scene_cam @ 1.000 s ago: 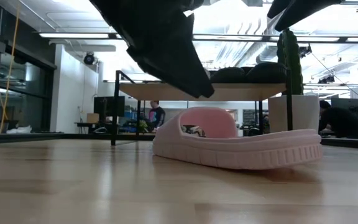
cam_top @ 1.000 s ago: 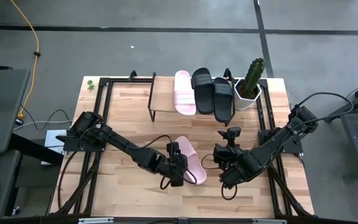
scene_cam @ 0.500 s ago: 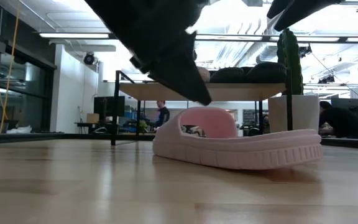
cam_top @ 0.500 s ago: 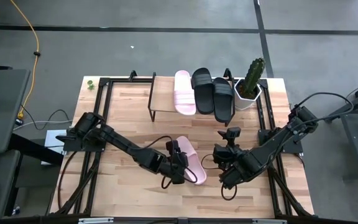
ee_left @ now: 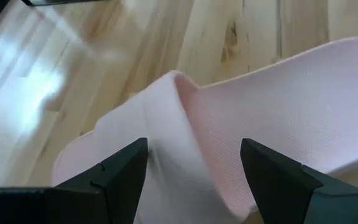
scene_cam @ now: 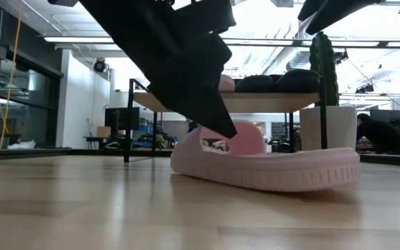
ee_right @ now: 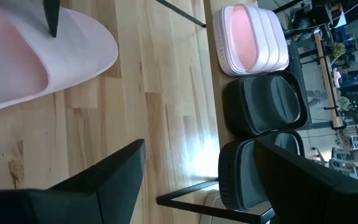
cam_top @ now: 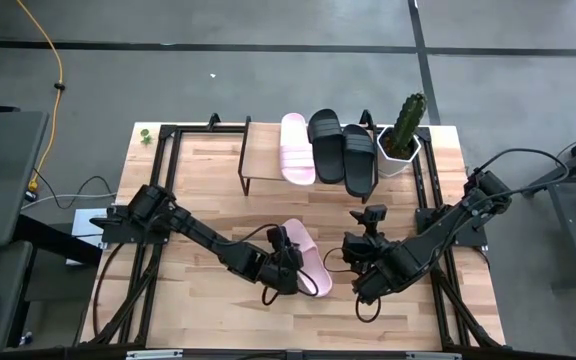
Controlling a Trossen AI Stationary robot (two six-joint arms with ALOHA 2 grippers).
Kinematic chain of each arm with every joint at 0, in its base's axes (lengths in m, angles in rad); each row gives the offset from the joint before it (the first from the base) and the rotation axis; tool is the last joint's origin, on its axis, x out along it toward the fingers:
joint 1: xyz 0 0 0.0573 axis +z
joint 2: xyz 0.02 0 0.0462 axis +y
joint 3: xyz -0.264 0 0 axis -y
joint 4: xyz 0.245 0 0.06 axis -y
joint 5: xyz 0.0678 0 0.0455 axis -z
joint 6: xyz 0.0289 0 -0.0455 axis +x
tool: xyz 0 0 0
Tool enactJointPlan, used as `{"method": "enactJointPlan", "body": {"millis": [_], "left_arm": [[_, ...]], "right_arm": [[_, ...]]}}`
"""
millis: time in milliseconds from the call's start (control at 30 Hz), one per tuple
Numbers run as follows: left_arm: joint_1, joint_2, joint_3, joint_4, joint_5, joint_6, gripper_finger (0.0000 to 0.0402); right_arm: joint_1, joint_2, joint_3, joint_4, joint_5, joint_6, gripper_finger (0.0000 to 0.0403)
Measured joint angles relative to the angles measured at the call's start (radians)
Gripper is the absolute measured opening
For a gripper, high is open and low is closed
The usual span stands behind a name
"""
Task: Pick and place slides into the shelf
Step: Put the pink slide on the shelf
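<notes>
From the high view, the left hand sits right over the strap end of 1 loose pink slide, which lies on the wooden counter. The right hand waits just beside that slide, on its far side from the left hand. Well past both hands stands the shelf. On it lie 3 slides side by side: 1 pink shelf slide and 2 black slides. A potted cactus stands next to them, at the end of the shelf.

From the low view, the left hand comes down from above, and its dark tip is at the strap of the loose pink slide. The slide lies flat on the counter. Behind it, the shelf holds the dark slides, and the cactus stands in its white pot.

From the left wrist view, the left hand is spread wide. Its 2 dark fingers sit on either side of the pink strap, with the strap between them.

From the right wrist view, the right hand is spread too, with nothing between its fingers. Ahead of it are the toe of the loose pink slide and the 3 slides on the shelf.
</notes>
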Motion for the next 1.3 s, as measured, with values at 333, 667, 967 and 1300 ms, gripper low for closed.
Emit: {"method": "enactJointPlan", "body": {"millis": [333,667,967,1300], "left_arm": [[0.001,0.000,0.000,-0.008,-0.076,0.011,0.0248],[0.013,0.000,0.000,-0.009,-0.120,0.035,0.0248],[0.050,0.000,0.000,-0.062,-0.102,0.001,0.0248],[0.052,0.000,0.000,-0.067,-0.096,-0.010,0.0248]], "right_arm": [[0.000,0.000,0.000,0.001,0.001,0.000,0.0288],[0.000,0.000,0.000,0.001,0.001,0.000,0.0288],[0.000,0.000,0.000,0.001,0.001,0.000,0.0288],[0.000,0.000,0.000,0.001,0.001,0.000,0.0288]]}}
